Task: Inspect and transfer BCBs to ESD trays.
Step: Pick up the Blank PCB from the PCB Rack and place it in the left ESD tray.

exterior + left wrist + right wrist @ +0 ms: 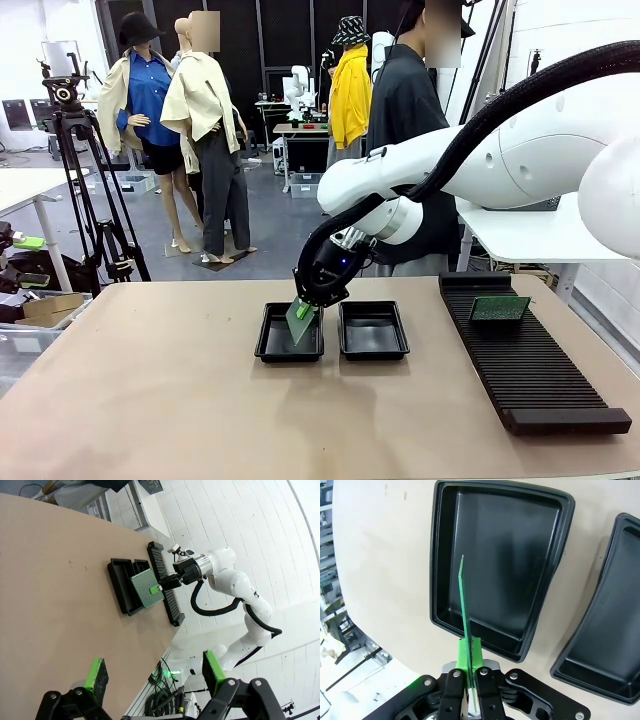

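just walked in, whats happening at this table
The right gripper is shut on a green BCB, holding it tilted over the left ESD tray. The right ESD tray beside it looks empty. A second BCB stands in the ribbed rack. The left gripper hangs open above the table, holding nothing.

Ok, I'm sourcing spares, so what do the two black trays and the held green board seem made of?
The ESD trays look like moulded plastic, glossy black: soft reflections on the floors, rounded flared rims. The BCB, pinched edge-on in the right hand, looks like thin rigid circuit-board laminate, matte green, flat though unsupported; the exact material is unclear.
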`<state>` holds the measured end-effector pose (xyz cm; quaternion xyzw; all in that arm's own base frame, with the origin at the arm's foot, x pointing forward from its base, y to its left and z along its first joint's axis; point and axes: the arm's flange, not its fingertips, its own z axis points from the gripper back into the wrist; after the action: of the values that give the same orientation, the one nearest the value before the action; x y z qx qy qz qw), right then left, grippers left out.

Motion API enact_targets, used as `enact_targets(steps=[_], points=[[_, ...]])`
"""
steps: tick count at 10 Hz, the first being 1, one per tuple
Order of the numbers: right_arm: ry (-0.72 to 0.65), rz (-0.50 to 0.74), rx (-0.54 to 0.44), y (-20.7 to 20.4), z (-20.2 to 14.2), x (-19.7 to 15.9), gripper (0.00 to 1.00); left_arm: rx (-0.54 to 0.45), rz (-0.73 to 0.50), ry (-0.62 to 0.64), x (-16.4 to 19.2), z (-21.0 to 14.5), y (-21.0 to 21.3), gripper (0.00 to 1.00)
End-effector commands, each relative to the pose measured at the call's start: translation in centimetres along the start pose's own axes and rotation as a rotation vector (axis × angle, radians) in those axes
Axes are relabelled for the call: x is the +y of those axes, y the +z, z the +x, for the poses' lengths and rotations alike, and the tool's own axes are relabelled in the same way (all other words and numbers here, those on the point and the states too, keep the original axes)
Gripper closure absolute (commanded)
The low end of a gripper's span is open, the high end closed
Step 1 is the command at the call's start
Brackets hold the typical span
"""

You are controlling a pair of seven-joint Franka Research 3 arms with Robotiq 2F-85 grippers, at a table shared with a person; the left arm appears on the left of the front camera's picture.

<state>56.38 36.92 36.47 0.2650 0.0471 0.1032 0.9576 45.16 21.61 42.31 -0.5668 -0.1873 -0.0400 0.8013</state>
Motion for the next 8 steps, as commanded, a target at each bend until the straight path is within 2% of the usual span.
enact_targets(steps=[1,5,8], points=[[-0.027,0.056,-0.038,0.0,0.0,0.0,1.0,-0.002,0.008,0.015,-0.2,0.0,0.1,0.0],[-0.062,0.096,-0.089,-0.9,-0.5,-0.2,1.0,-0.002,0.008,0.015,-0.2,0.0,0.1,0.0],[-0.113,0.065,-0.132,-2.1,-0.4,0.2,1.0,-0.002,0.008,0.015,-0.2,0.0,0.1,0.0]])
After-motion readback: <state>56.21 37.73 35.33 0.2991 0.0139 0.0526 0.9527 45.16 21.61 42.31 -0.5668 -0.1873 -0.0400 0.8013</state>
